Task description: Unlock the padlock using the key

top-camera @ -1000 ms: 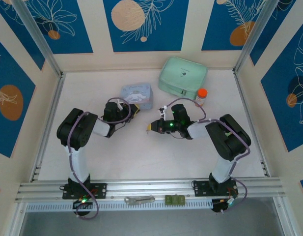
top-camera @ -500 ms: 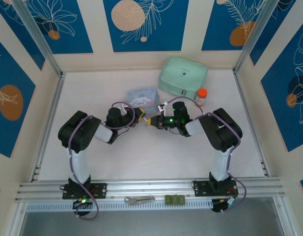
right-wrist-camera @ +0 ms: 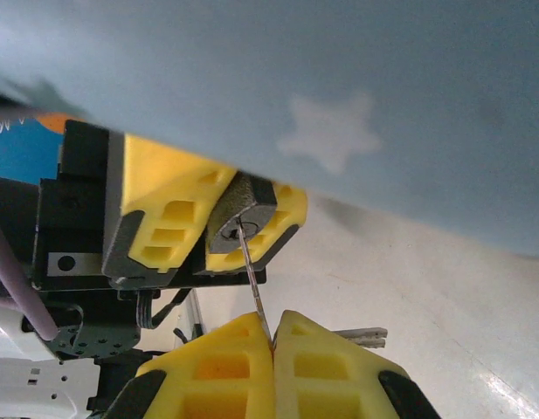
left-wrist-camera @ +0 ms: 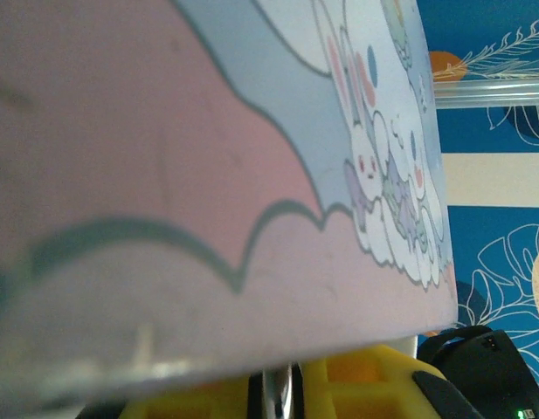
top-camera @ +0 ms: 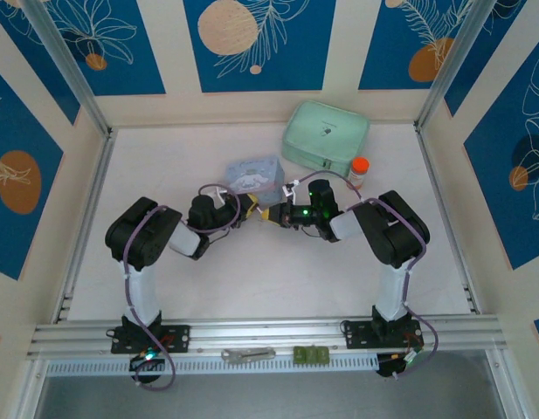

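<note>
Right jaws, closed on the key (right-wrist-camera: 253, 279), aim its shaft straight at the keyhole (right-wrist-camera: 237, 225) of the padlock (right-wrist-camera: 248, 205), clamped in the left jaws directly ahead.

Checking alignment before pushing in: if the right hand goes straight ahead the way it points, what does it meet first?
Probably the padlock, clamped in the left hand directly ahead. The key pinched in the right hand has its tip at the keyhole. How deep it sits is unclear.

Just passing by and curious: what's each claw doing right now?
Left gripper: closed on the padlock.
Right gripper: closed on the key.
</note>
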You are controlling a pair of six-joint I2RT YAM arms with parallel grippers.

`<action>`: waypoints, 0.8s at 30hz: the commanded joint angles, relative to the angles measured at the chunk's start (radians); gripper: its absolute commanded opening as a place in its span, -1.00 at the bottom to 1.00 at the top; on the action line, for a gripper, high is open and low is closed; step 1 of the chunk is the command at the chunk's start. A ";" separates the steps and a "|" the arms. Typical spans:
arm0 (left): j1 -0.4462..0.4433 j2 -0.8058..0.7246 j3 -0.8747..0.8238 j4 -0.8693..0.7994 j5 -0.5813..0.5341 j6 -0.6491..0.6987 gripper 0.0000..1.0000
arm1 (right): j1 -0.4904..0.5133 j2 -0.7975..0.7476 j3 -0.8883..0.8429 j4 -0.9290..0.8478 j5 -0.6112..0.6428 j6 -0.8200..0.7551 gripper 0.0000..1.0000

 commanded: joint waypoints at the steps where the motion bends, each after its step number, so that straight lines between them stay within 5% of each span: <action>1: -0.008 -0.015 -0.007 0.057 -0.013 0.028 -1.00 | -0.005 -0.012 0.000 0.010 -0.021 0.004 -1.00; 24: -0.036 -0.019 0.003 0.064 -0.017 0.030 -1.00 | 0.018 0.004 0.023 0.029 -0.013 0.015 -1.00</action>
